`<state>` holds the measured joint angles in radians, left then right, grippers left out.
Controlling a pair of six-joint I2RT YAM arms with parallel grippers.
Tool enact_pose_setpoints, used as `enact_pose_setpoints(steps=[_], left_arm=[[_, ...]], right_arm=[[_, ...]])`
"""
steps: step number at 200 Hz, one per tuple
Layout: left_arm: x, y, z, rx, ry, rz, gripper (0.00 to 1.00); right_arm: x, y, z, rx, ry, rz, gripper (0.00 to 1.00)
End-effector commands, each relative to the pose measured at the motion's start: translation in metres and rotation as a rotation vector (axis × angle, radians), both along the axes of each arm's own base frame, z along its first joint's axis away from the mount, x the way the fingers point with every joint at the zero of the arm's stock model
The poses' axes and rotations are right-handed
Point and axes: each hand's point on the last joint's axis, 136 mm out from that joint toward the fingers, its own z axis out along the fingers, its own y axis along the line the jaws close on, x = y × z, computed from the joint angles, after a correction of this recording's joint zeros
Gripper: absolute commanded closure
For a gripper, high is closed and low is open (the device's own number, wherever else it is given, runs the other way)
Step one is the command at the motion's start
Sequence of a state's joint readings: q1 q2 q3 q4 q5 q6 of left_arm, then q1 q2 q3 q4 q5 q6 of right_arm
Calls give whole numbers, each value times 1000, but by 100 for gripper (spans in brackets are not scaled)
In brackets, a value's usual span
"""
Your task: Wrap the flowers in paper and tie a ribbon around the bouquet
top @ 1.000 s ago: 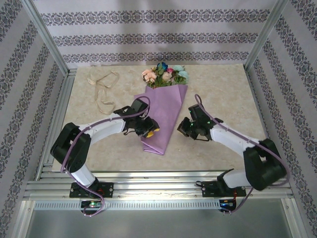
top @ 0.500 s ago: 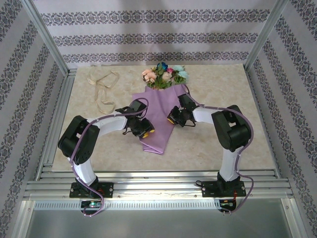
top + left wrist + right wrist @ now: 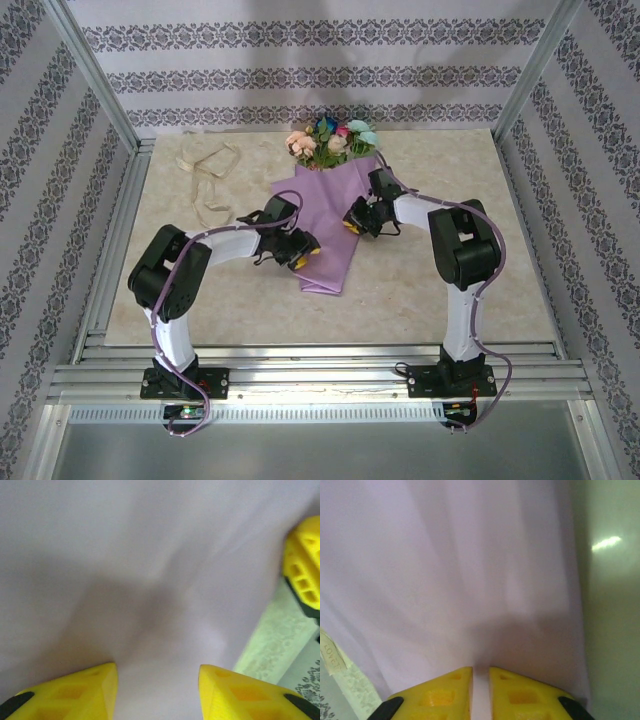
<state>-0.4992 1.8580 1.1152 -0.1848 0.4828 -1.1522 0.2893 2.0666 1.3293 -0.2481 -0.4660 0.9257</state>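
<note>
The bouquet lies on the table with its lilac paper (image 3: 335, 225) cone pointing towards me. The flowers (image 3: 332, 141) stick out of its far, wide end. My left gripper (image 3: 298, 254) rests on the cone's left side. Its yellow fingers (image 3: 85, 692) stand well apart over the paper (image 3: 150, 580), so it is open (image 3: 157, 682). My right gripper (image 3: 354, 221) sits at the cone's right edge. Its jaws (image 3: 480, 682) hover just above the paper (image 3: 450, 570), open by only a narrow slit. The cream ribbon (image 3: 205, 180) lies loose at the far left.
The marble tabletop (image 3: 450, 270) is bare to the right and in front of the cone. Aluminium frame posts and patterned walls close in the sides and back. In the left wrist view a finger of the right gripper (image 3: 302, 572) shows at the right edge.
My right arm has moved farther away and lower along the cone's right edge, and its jaws have parted slightly. The bouquet has shifted a little away and rightwards. The left jaws have widened.
</note>
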Motion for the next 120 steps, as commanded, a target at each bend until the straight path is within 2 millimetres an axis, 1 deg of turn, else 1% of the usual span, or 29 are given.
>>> enact_pose_setpoints(steps=[1,12,21,30,47,60,72,87,101,120], left_arm=[[22,9,51,35,-105,10,50],[21,24,66,74,-109,33,48],[21,43,78,114,-110,59,47],[24,65,91,150,-121,82,46],[39,118,113,220,-143,143,46],[51,158,120,261,-129,192,46],[64,194,123,310,-116,233,45],[78,239,119,400,-82,279,44],[92,271,113,458,-63,313,43],[109,309,98,510,-26,372,43]], right_arm=[[0,1,23,-27,-33,72,77],[2,5,41,-32,-77,84,75],[1,9,55,-42,-113,96,72],[-1,13,65,-49,-134,104,70],[-6,18,79,-58,-169,116,68],[-9,21,86,-66,-183,130,67],[-12,22,90,-72,-191,139,67],[-16,22,96,-74,-201,151,66],[-20,23,99,-73,-202,169,66],[-27,25,103,-77,-204,192,66]])
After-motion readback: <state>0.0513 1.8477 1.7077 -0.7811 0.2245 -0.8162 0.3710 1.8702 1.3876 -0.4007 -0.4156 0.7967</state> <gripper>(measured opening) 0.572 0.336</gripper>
